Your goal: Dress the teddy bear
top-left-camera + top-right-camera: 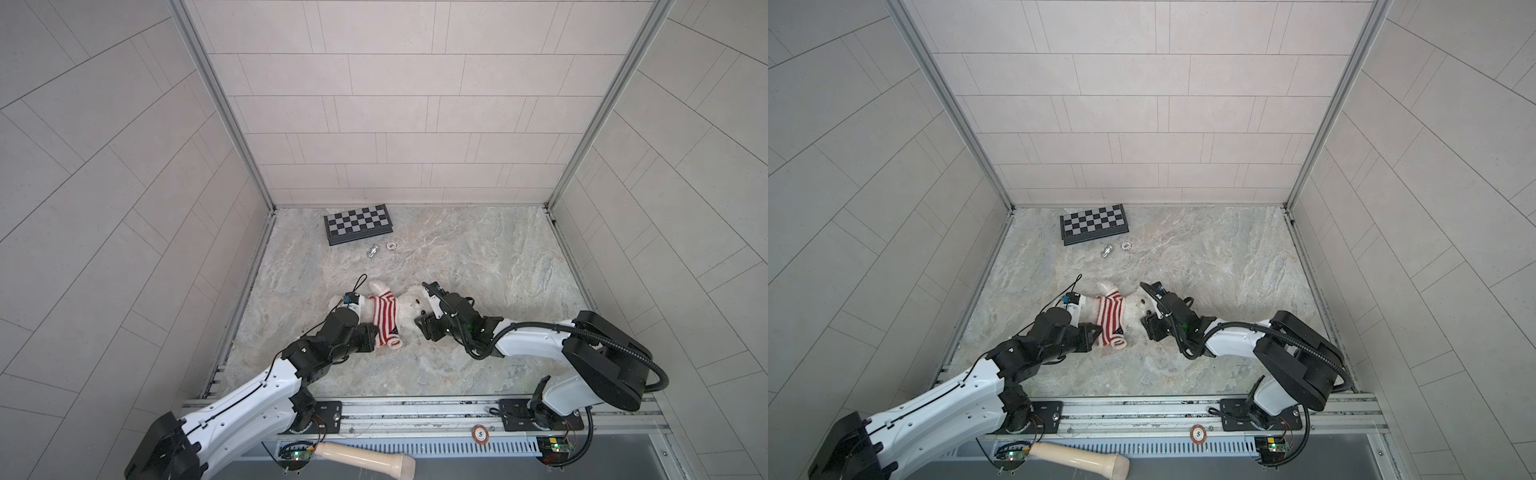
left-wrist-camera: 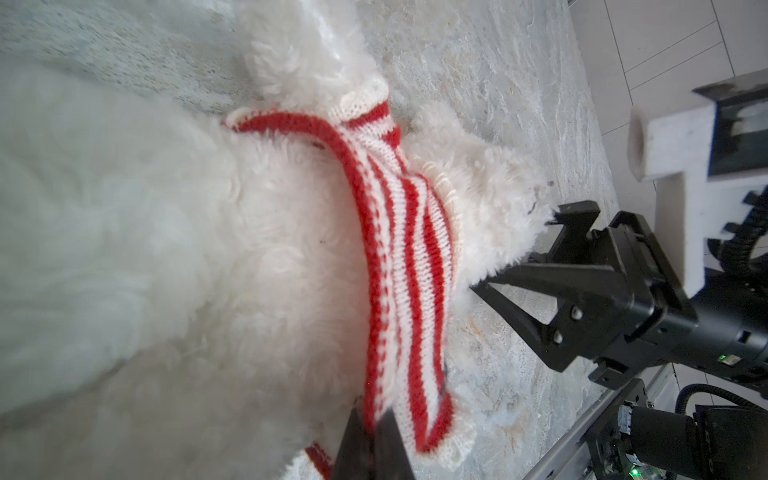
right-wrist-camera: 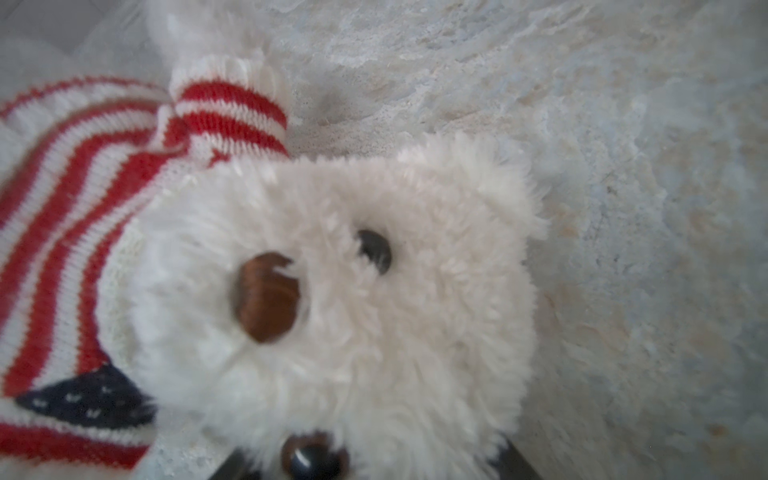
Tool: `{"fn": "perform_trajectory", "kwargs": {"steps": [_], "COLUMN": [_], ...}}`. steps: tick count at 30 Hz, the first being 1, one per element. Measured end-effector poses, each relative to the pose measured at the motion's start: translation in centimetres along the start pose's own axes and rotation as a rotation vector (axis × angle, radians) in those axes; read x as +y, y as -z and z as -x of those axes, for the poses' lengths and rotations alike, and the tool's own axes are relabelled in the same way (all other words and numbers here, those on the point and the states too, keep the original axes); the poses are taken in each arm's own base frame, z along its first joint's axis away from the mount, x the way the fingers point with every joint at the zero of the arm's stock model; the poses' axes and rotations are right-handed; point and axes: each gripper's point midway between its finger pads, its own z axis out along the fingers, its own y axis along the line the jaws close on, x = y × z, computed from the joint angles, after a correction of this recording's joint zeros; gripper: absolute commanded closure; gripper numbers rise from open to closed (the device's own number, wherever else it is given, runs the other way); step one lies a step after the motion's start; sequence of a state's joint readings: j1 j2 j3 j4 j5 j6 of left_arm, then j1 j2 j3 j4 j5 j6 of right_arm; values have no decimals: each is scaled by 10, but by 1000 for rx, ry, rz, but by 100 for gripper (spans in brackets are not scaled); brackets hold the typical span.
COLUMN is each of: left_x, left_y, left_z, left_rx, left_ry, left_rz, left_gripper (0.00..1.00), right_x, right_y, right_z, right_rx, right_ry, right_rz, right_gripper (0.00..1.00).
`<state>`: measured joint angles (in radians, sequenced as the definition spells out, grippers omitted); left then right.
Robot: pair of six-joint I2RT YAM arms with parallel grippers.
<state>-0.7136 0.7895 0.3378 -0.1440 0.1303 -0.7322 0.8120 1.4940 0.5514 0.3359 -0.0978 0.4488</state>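
The fluffy white teddy bear (image 1: 409, 301) (image 1: 1133, 305) lies on the marbled table, its head toward the right. A red-and-white striped sweater (image 1: 384, 316) (image 1: 1111, 313) (image 2: 399, 257) is bunched round its chest, one arm through a sleeve (image 3: 232, 112). My left gripper (image 1: 372, 337) (image 1: 1096, 334) (image 2: 372, 419) is shut on the sweater's lower hem. My right gripper (image 1: 419, 326) (image 1: 1144, 326) (image 2: 525, 249) (image 3: 374, 465) straddles the bear's head (image 3: 332, 291), with a finger pressed into the fur on each side.
A folded chessboard (image 1: 358, 223) lies at the back of the table, with a silver chess piece (image 1: 372, 251) and a poker chip (image 1: 391, 246) just in front of it. Another chip (image 1: 480, 434) sits on the front rail. A wooden handle (image 1: 365, 459) lies below it.
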Motion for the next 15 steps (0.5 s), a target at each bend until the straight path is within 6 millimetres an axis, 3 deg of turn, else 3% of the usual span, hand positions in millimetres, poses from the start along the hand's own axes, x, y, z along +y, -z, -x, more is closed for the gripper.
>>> {"fn": "perform_trajectory", "kwargs": {"steps": [6, 15], "left_x": [6, 19], "left_y": [4, 16], "left_z": [2, 9], "left_rx": [-16, -60], "left_ry": [-4, -17], "left_rz": [24, 75], "left_gripper": [100, 100], "right_x": [-2, -4], "right_y": [0, 2], "right_z": [2, 4], "right_rx": [-6, -10], "right_ry": [-8, -16], "right_rz": [-2, -9], "right_gripper": [82, 91]}}
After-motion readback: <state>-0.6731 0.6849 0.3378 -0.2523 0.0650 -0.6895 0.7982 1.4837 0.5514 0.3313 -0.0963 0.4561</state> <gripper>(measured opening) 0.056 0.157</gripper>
